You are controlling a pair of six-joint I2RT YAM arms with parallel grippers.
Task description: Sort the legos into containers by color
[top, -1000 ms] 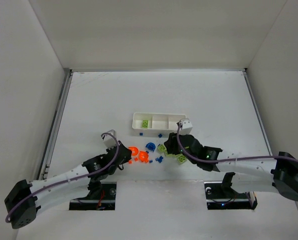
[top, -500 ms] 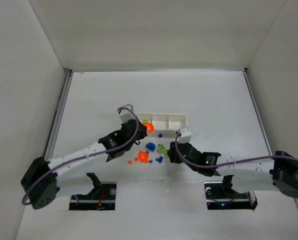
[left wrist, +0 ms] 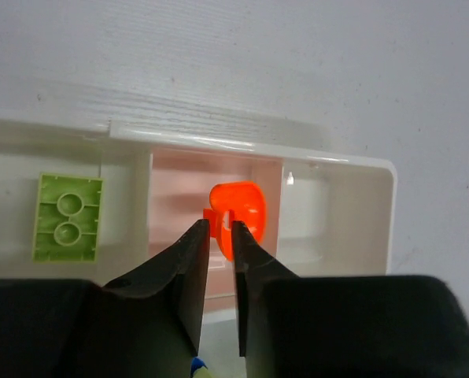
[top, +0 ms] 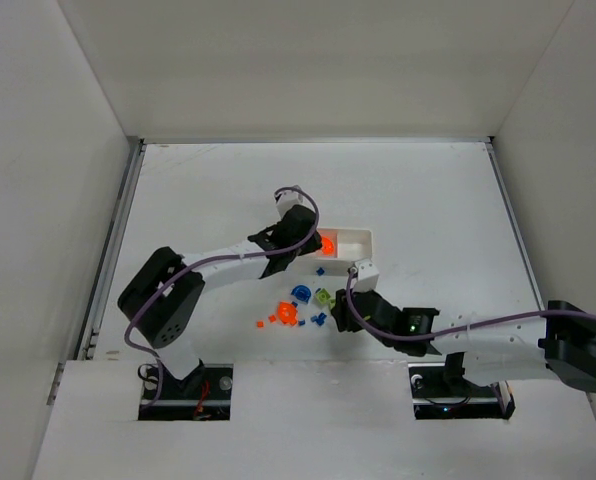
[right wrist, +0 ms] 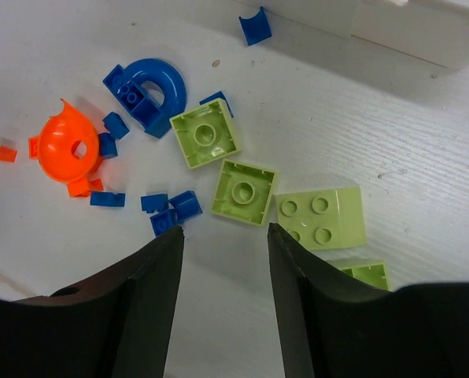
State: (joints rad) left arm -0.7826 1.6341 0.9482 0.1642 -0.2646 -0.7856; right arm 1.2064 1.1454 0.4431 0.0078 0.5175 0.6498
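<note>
The white surface (top: 428, 200) is carrying everything. The left arm (top: 223, 265) is reaching in from 8 o'clock toward the tray, and the right arm (top: 478, 338) is stretching low from 4 o'clock toward the loose pieces. The long white tray (left wrist: 242, 146) is sitting at 12 o'clock of that heap, with its three compartments lined up side by side.

The left compartment (left wrist: 14, 197) is holding a green two-stud brick (left wrist: 68, 218), which is lying flat. The left gripper (left wrist: 219, 228) is hanging over the middle compartment (left wrist: 171, 189). Its jaws are nearly together and are opening, having just let go of an orange curved piece (left wrist: 246, 206), which is throwing a pink glow on the floor beneath it. The right gripper (right wrist: 224, 236) is hovering over the heap, its jaws standing well apart above the green bricks.

On the surface, a green four-stud brick (right wrist: 321, 216) is lying at 3 o'clock of a green one-stud brick (right wrist: 244, 191), just beside it. A second one-stud brick (right wrist: 205, 132) is sitting at 11 o'clock of that one. A blue arch (right wrist: 164, 72) is lying at 10 o'clock of the green group, and an orange dome (right wrist: 57, 138) with a hole is lying at 9 o'clock. Small blue bits (right wrist: 175, 206) are lying scattered between the dome and the green bricks. A lone blue bit (right wrist: 254, 25) is lying near the tray wall at 12 o'clock. A tiny orange chip (right wrist: 0, 151) is lying at 9 o'clock of the dome.
</note>
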